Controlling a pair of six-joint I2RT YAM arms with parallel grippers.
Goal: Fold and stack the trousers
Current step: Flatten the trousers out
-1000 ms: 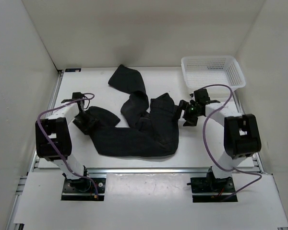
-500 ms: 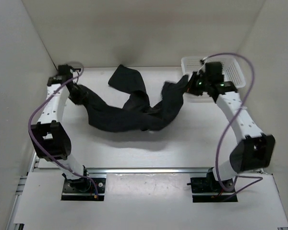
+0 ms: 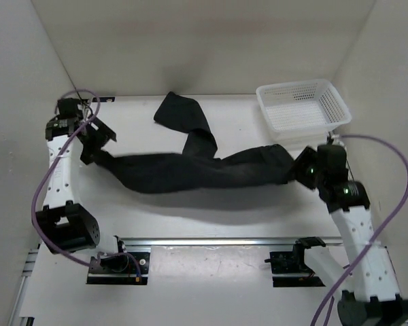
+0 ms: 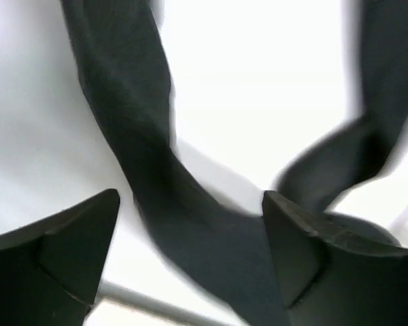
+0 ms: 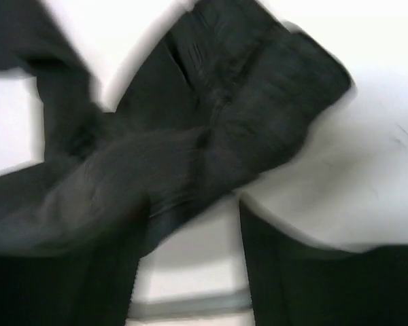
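Observation:
The black trousers (image 3: 190, 171) are stretched in a long band in the air above the table, and one leg (image 3: 180, 114) trails toward the back wall. My left gripper (image 3: 94, 144) sits at the band's left end with its jaws wide open. In the left wrist view the cloth (image 4: 143, 136) runs between the spread fingers (image 4: 75, 238) without being pinched. My right gripper (image 3: 296, 170) is at the band's right end. There the jaws are apart with bare table between them, and the bunched end of the trousers (image 5: 211, 122) lies just ahead, touching the left finger (image 5: 68, 285).
A white mesh basket (image 3: 296, 84) stands at the back right corner, close behind the right arm. White walls enclose the table on the left, back and right. A metal rail (image 3: 211, 240) runs along the near edge.
Both arms lifted the crumpled trousers, pulled them apart sideways and stretched them out in the air as a long band. Both grippers, shut on the cloth half a second ago, have opened and let go.

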